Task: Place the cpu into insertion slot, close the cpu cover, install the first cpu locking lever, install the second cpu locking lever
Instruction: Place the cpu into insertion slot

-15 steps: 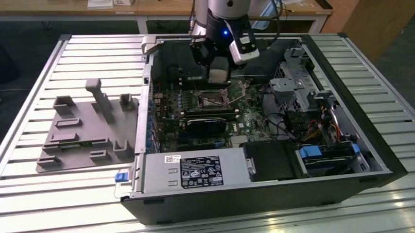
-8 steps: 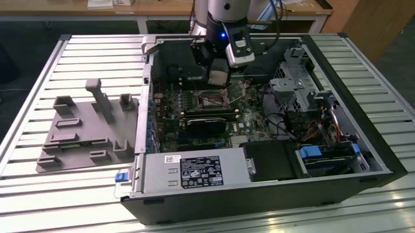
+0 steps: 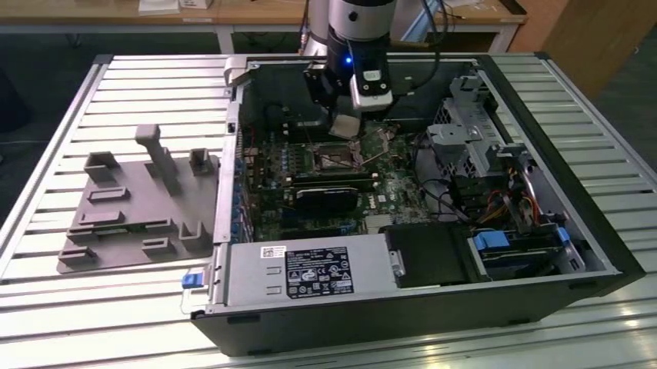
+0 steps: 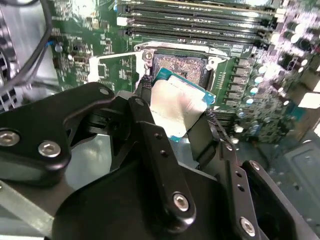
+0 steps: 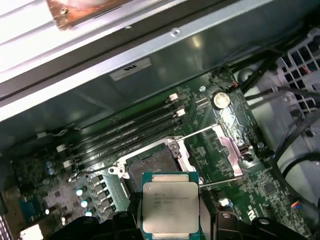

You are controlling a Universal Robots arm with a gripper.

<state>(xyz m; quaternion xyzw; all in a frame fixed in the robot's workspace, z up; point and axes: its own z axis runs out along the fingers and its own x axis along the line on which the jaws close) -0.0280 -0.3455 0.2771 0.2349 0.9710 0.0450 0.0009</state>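
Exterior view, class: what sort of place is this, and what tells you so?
Probably a robotics lab or test workshop: an open computer case lies on a slatted metal table, the gripper holds the cpu above its motherboard, and wooden desks stand behind.

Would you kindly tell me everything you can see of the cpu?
The cpu is a flat square chip: dull silver metal top with faint print, green edging. The tool grips it by two opposite sides and holds it in the air near the open slot, not yet seated.
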